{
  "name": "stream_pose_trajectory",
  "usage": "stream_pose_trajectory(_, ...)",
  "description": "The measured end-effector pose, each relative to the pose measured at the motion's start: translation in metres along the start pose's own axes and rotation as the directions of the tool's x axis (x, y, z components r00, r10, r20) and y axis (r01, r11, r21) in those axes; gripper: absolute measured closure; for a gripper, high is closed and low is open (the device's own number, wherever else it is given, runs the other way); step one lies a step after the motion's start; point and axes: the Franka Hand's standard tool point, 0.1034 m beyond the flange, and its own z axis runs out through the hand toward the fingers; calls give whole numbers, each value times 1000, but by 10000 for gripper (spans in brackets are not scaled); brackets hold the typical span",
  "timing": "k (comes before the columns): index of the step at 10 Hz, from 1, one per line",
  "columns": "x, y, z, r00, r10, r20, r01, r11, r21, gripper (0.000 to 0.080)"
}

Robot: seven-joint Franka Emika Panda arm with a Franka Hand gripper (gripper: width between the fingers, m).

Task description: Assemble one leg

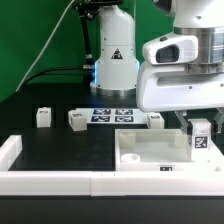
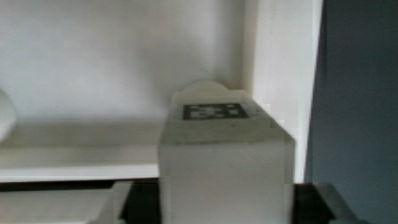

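My gripper (image 1: 200, 128) is shut on a white leg (image 1: 200, 140) with a marker tag on its face. It holds the leg upright in the front right corner of the large white square panel (image 1: 150, 150). In the wrist view the held leg (image 2: 222, 150) fills the middle between my fingers (image 2: 317, 200), with its tagged end pointing at the panel (image 2: 107, 80) and close to the panel's edge. Three more legs lie on the black table: one (image 1: 43, 117) at the exterior view's left, one (image 1: 77, 119) beside it, and one (image 1: 157, 120) just behind the panel.
The marker board (image 1: 112, 116) lies flat behind the panel, in front of the white robot base (image 1: 115, 60). Long white border rails (image 1: 60, 182) run along the front and turn up at the exterior view's left (image 1: 8, 150).
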Motion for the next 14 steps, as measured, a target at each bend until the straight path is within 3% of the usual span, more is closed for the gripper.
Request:
stream_pose_trajectory(1,0,1,0,997,75,-2,-75,997,5,508)
stream_pose_trajectory(2,1,3,0,963,270,-1,-270,963,26,508)
stream_pose_trajectory(4,1,6,0,834,552,18,-552,833,40,508)
stream_pose_trajectory(6,1,8,0,662,748,41,-749,661,41,508)
stream_pose_trajectory(8,1,7,0,429,902,47,-903,428,27,507)
stream_pose_trajectory(9,1,6,0,309,950,46,-951,308,21,507)
stream_pose_trajectory(11,2,6,-1,218,975,48,-976,217,20,507)
stream_pose_trajectory(12,2,7,-1,83,995,55,-996,83,16,507)
stream_pose_trajectory(13,3,7,-1,88,995,54,-996,87,17,506)
stream_pose_trajectory(14,2,7,-1,154,987,53,-988,153,20,506)
